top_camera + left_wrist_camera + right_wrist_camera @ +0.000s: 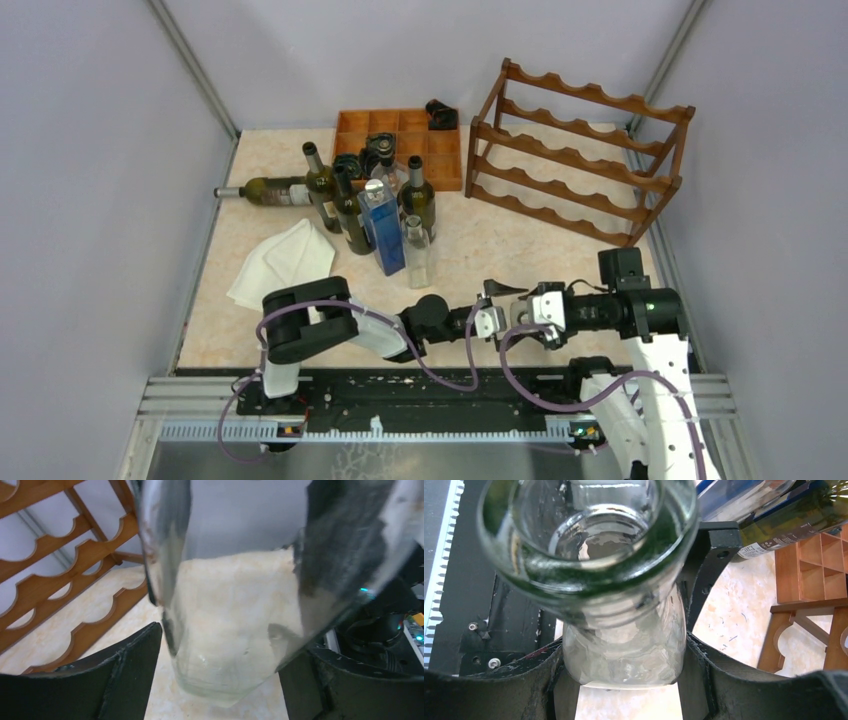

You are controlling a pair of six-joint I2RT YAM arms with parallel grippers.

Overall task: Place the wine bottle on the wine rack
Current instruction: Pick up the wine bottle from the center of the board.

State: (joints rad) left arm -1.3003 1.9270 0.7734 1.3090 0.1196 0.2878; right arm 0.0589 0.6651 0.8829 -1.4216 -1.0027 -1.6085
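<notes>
A clear glass bottle [624,650] is held between the two grippers over the near table, just in front of the arm bases. My right gripper [624,655] is shut on its body, with its open mouth close to the right wrist camera. My left gripper [225,647] is open around the bottle's rounded end [225,630], with a gap at the left finger [130,670]. In the top view the left gripper [492,308] and right gripper [527,312] meet tip to tip, and the bottle hardly shows. The reddish-brown wine rack [580,150] stands at the back right, with no bottles in it.
Several dark green bottles [345,205], a blue bottle [382,230] and a clear one [417,250] stand mid-table. One bottle [270,190] lies at the left. An orange-brown compartment tray [400,135] sits behind them. A white cloth [285,260] lies front left.
</notes>
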